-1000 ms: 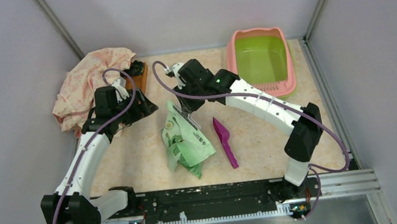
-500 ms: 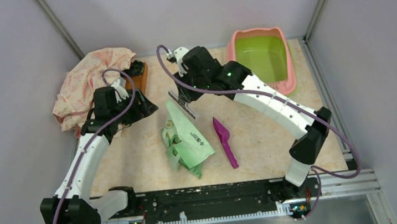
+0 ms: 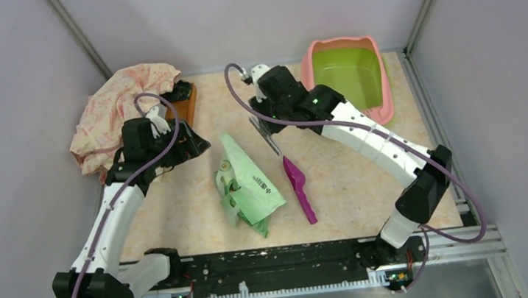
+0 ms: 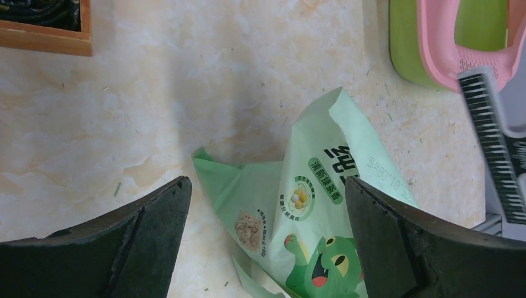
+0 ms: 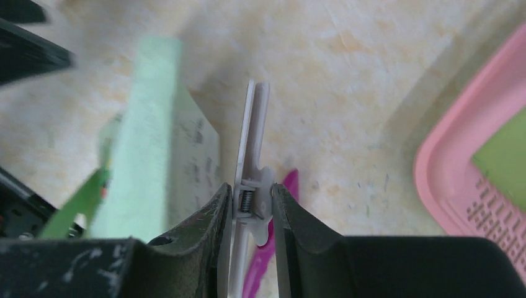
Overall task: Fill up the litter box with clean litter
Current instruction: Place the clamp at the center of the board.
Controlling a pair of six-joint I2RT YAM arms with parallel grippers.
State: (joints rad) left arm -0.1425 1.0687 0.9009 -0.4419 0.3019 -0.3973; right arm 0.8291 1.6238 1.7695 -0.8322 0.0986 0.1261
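Grips a long white bag clip (image 5: 251, 143) in the right gripper (image 5: 251, 192), jaws drawn narrow onto its spring end, with the rest of the clip reaching straight out past the fingertips. Shows a light green printed bag (image 5: 155, 143) just left of those jaws, blurred, and a purple scoop (image 5: 288, 185) on the table beneath them, partly hidden behind the clip. Places the litter box (image 5: 437, 180) off to the right of the right jaws, its pink rim and slotted ledge on the near side, clear of the clip. Shows plain lime green in the basin from overhead.

Holds the left gripper (image 4: 267, 186) spread wide, gripping nothing, one finger (image 4: 124, 248) on each side of the bag's pointed upper end, seen on the marbled table (image 4: 186, 93) between and below them. Puts the litter box ahead of these jaws and out past the right finger, well apart. Puts a brown wooden tray (image 4: 43, 31) ahead too, out past the left finger.
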